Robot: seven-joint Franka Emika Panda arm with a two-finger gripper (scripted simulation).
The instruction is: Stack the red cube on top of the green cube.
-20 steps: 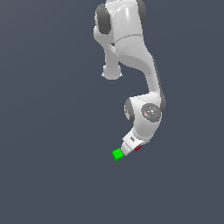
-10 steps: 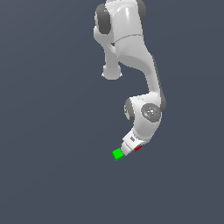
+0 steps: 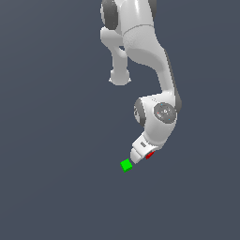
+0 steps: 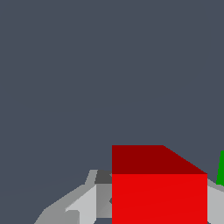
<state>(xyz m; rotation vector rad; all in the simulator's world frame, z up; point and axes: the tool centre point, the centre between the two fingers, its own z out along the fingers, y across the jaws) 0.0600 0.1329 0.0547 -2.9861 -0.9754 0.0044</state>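
While the fingers hold its flat sides, the red cube, seemingly light and rigid, rises off the desk, just beside the green cube.

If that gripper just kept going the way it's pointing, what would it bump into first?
Most likely the desk, below the held red cube, which fills the space right at the gripper in the wrist view. The green cube sits just off to one side. Depth is unclear, so the gap may be small.
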